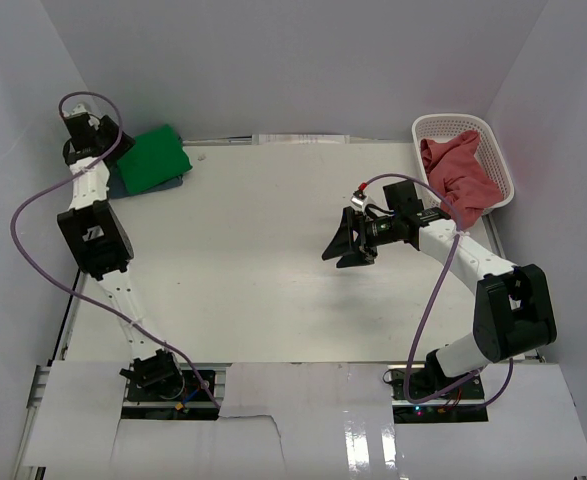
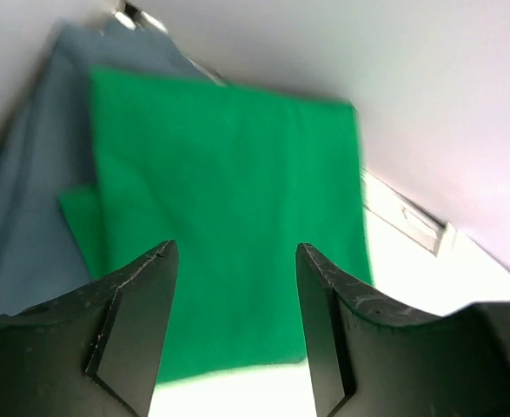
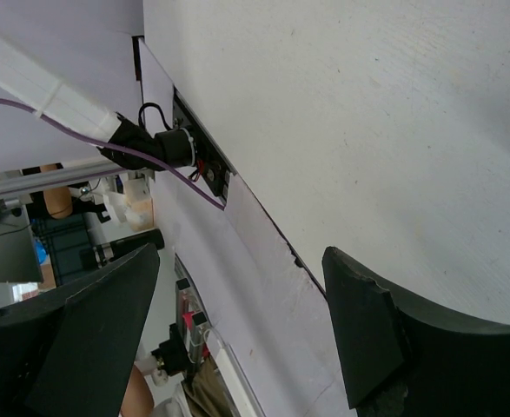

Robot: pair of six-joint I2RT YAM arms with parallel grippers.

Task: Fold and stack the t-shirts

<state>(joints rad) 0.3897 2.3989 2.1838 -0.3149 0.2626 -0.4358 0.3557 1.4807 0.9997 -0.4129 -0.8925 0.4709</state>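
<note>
A folded bright green t-shirt [image 1: 153, 157] lies on a folded slate blue t-shirt [image 1: 125, 184] at the table's far left corner. In the left wrist view the green t-shirt [image 2: 228, 208] covers most of the blue t-shirt [image 2: 37, 200]. My left gripper [image 2: 235, 261] is open and empty, well above the table, by the green shirt's left edge. A pinkish red t-shirt [image 1: 458, 172] lies crumpled in the white basket [image 1: 498, 160] at far right. My right gripper [image 1: 345, 245] is open and empty above the table's middle, left of the basket; it also shows in the right wrist view [image 3: 241, 287].
The white table [image 1: 263, 260] is walled on the left, back and right. The left arm [image 1: 95, 235] stretches along the left wall. The right wrist view looks over the table's front edge [image 3: 263, 217] to cables and equipment beyond.
</note>
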